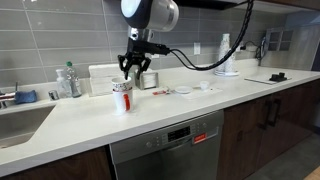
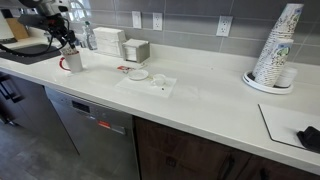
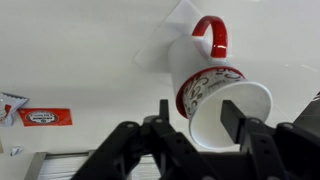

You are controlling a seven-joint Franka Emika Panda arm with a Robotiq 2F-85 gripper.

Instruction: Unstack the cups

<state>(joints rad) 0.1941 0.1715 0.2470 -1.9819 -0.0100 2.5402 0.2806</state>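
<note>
A white paper cup (image 3: 232, 118) with a red-patterned top sits nested inside a white mug (image 3: 200, 62) with a red handle. The stack stands on a napkin on the white counter. It shows in both exterior views (image 1: 122, 98) (image 2: 72, 62). My gripper (image 3: 200, 115) is open and hovers just above the stack. In the wrist view its left finger is outside the cups' left wall and its right finger is over the paper cup's opening. It is not closed on anything. The gripper also shows in both exterior views (image 1: 137, 72) (image 2: 65, 42).
A sink (image 1: 20, 120) and bottles (image 1: 68, 82) lie to one side. A napkin box (image 2: 108, 42), small plates and packets (image 2: 140, 74), and a red packet (image 3: 45, 117) are on the counter. A tall stack of paper cups (image 2: 275, 45) stands far off. The counter's front edge runs above a dishwasher (image 1: 165, 148).
</note>
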